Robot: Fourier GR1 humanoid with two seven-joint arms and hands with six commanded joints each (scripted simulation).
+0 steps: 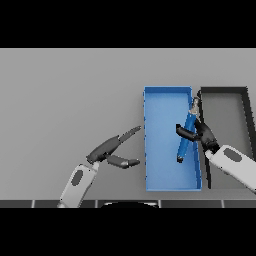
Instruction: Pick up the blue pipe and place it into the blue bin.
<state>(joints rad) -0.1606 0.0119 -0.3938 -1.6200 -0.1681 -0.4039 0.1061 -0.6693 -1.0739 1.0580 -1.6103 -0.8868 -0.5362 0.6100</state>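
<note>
While my left hand [111, 151] rests low over the grey surface [65, 100], fingers stretched out straight toward the bins and thumb splayed off to the side, it grips nothing at all. It sits just left of the blue bin [160, 150], close to the near half of that bin's left wall without quite touching it. Over on the other side, my right hand [201, 134] reaches in across the blue bin's right wall, fingers and thumb curled round the blue pipe [186, 135], pinching it about mid-length. The pipe stands tilted, its lower end down inside the bin a little right of the middle, its upper end leaning away toward the far right corner and poking up beside the rim. I cannot tell whether that lower tip touches the bin floor. Further right, just beside the blue bin, sits a black bin [245, 100], my right forearm crossing its near end.
</note>
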